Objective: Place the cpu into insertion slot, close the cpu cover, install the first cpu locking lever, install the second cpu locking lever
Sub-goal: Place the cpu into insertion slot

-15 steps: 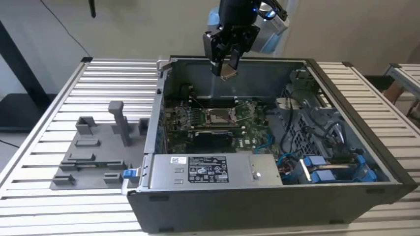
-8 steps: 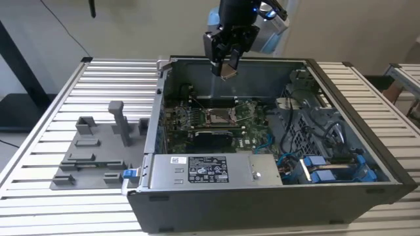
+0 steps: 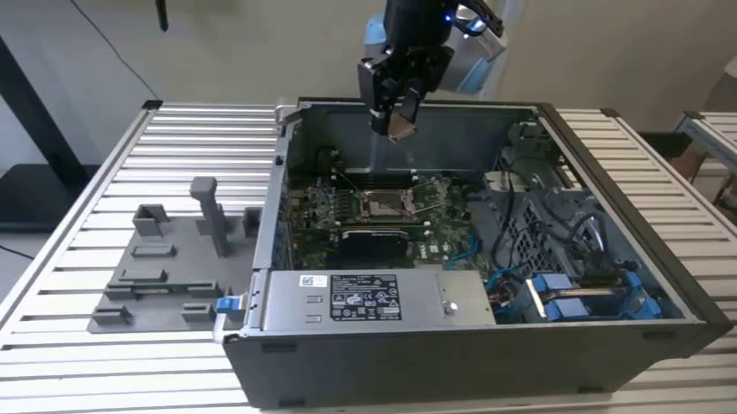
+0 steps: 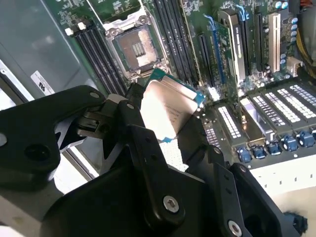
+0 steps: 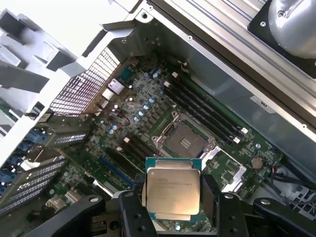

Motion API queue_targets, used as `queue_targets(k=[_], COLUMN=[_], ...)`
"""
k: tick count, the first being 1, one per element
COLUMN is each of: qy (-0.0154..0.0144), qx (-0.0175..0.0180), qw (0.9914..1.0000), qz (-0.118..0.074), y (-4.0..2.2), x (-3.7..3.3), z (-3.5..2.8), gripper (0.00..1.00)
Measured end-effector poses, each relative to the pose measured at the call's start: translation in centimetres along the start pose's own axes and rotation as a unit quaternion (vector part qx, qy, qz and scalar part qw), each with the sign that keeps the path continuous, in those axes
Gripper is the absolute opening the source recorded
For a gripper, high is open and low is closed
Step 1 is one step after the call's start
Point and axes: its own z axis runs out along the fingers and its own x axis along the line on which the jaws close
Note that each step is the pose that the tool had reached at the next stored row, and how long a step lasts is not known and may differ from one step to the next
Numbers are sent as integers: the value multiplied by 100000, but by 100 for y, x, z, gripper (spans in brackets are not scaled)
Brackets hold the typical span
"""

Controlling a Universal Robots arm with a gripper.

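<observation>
Exterior view: end effector (image 3: 398, 128) hangs above the far side of the open computer case (image 3: 599, 285), closed on the cpu (image 5: 173, 193) by two opposite edges, silver top facing the first wrist view, well clear of the open socket (image 5: 185, 143) on the green motherboard (image 3: 450, 207) below

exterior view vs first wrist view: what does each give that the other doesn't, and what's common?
Exterior view's own: the whole computer case seen from outside, with the white-labelled power supply box along its near wall, and the arm above it.
First wrist view's own: the cpu face-on, its flat metal top a clear square, and a coin battery.
Shared: the gripper shut on the cpu, held above the motherboard, and the empty socket.
</observation>
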Motion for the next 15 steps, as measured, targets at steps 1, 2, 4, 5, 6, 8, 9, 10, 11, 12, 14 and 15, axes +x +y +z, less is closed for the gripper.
queue_targets(k=[1,2,4,5,6,8,9,10,11,12,14,15], qy=[-62,-125,-246,-311,-373,-482,-542,-599,-666,-718,-827,-872], qx=[-27,-55,-107,-134,-162,-205,-227,-251,-276,-296,-331,-338], qw=[99997,99988,99954,99927,99896,99819,99770,99719,99656,99593,99451,99377], qz=[769,1548,3022,3808,4551,5989,6748,7457,8256,8975,10427,11107], y=[0,-1,-1,-2,-2,-2,-3,-3,-3,-3,-4,-4], x=[0,0,-1,-1,-1,-1,-1,-1,-2,-2,-2,-2], z=[5,9,17,20,23,28,31,34,37,39,45,48], gripper=[55,55,55,55,55,55,55,55,55,55,55,55])
